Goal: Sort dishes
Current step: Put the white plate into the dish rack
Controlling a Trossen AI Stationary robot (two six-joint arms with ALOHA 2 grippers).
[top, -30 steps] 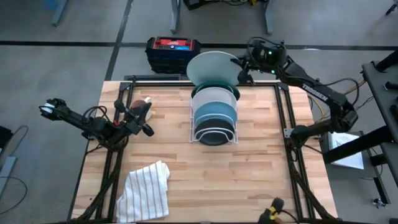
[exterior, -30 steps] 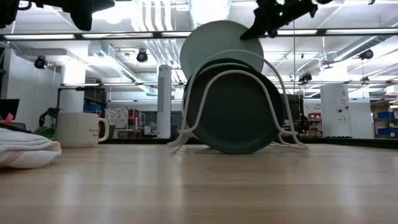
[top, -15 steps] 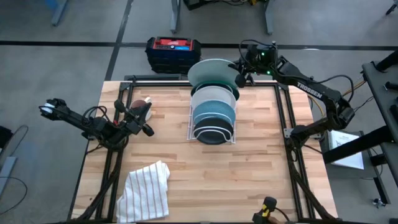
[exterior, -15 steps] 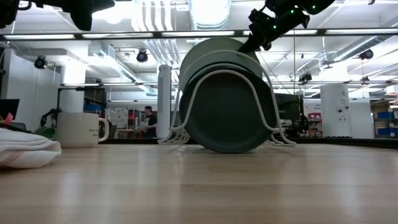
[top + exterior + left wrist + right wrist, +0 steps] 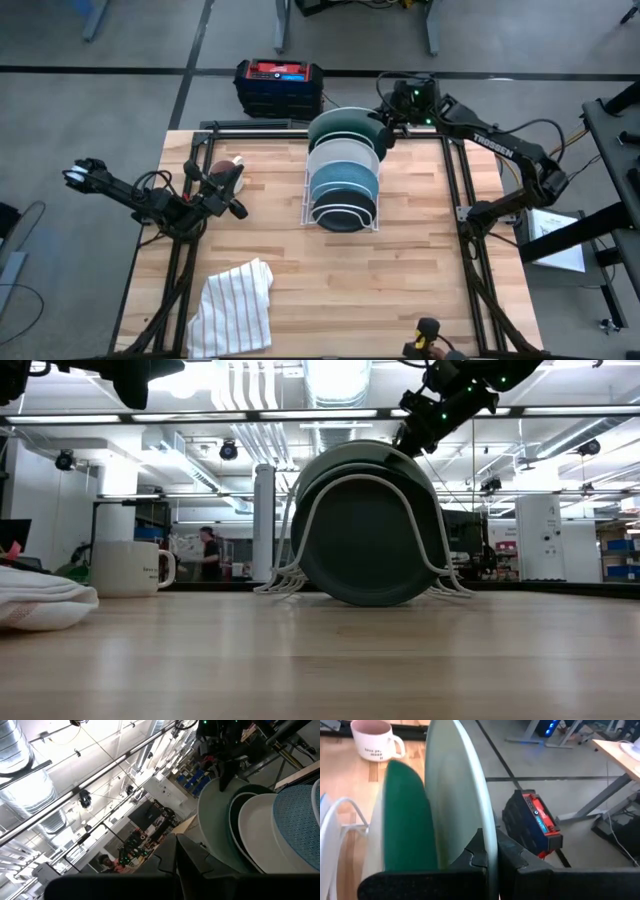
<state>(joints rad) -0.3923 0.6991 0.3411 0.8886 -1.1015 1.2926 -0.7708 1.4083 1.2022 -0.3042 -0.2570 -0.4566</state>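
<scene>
A white wire rack (image 5: 306, 200) stands mid-table with five plates on edge. From the far end they are a pale grey-green one, a dark green one, a pale blue one (image 5: 345, 155), a teal one (image 5: 345, 182) and a blackish one with a pale rim (image 5: 345, 213) (image 5: 370, 540). My right gripper (image 5: 384, 124) (image 5: 416, 434) is at the rack's far right corner, shut on the pale grey-green plate. My left gripper (image 5: 232, 205) (image 5: 176, 851) waits shut above the table's left side. My right gripper pinches the pale grey-green plate's rim (image 5: 487, 820) between its two fingers (image 5: 477, 852), at the plate's upper right edge. It comes slanting down from the far right. The plate stands upright at the rack's far end, and the other plates hide its lower edge.
A pale mug (image 5: 232, 168) (image 5: 130, 568) stands on the table's left, beside my left gripper. A white striped cloth (image 5: 235, 305) (image 5: 40, 605) lies near the near-left corner. A red and black box (image 5: 278, 82) sits on the floor beyond the far edge.
My right gripper has moved down and slightly toward the near edge, still holding the pale grey-green plate. The plate was tilted above the rack with its pale underside up. It now stands upright, lowered at the rack's far end behind the dark green plate.
</scene>
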